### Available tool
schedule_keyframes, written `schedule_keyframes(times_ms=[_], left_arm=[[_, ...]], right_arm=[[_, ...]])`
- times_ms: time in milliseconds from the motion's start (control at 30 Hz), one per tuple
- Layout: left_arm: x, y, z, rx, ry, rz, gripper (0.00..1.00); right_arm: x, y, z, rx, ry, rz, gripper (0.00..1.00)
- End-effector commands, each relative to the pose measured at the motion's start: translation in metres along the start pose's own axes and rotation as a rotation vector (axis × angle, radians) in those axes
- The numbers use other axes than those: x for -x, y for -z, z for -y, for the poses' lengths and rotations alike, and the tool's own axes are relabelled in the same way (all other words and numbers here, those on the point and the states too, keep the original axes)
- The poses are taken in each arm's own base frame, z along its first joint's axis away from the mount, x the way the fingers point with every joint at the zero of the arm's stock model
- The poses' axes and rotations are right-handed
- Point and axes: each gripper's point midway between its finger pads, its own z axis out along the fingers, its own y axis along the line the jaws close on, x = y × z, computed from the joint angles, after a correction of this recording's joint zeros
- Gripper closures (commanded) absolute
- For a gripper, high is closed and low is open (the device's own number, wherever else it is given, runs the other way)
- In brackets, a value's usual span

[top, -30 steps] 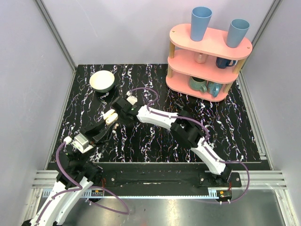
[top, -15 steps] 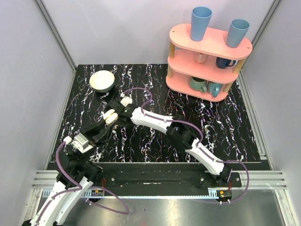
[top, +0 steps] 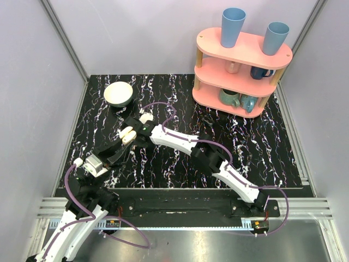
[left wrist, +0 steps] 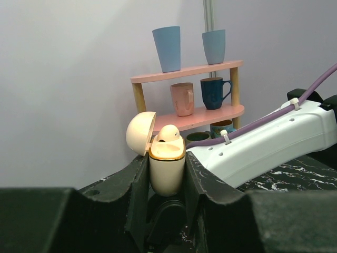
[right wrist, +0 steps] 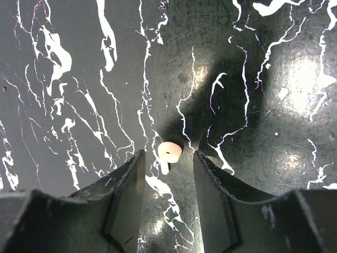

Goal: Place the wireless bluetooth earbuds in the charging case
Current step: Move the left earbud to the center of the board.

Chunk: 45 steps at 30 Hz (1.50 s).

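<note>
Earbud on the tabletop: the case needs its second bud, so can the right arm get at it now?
Probably yes: the right pincer hangs over the earbud, open fingers flanking it, nothing else between them.

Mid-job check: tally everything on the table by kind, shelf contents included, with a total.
earbuds: 2
case: 1
bowl: 1
shelf: 1
tumblers: 2
mugs: 4
Total: 11
</note>
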Motion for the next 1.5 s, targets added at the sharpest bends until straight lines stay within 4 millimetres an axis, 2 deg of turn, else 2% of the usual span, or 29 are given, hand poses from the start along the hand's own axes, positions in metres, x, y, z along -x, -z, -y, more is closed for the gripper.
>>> schedule_keyframes(times_ms=[0,367,533,1200,1467], left_arm=[[0.055,0.02,-0.001,0.021,-0.027,0.201,1.0],[0.055,0.02,-0.001,0.025,-0.027,0.204,1.0],[0.055,0.02,-0.002,0.027,-0.025,0.206,1.0],[0.053,0.02,-0.002,0.03,-0.025,0.204,1.0],[0.052,0.019,-0.002,0.028,-0.026,0.2,1.0]], right_arm=[[0.006,0.004,-0.009,0.01,0.0,0.032,0.52],[0.005,0.001,-0.009,0.006,0.009,0.032,0.53],[0.002,-0.003,-0.009,0.009,0.017,0.023,0.57],[-0.011,-0.016,0.003,-0.025,0.029,-0.005,0.6],[-0.01,-0.017,0.006,-0.032,0.022,-0.001,0.64]])
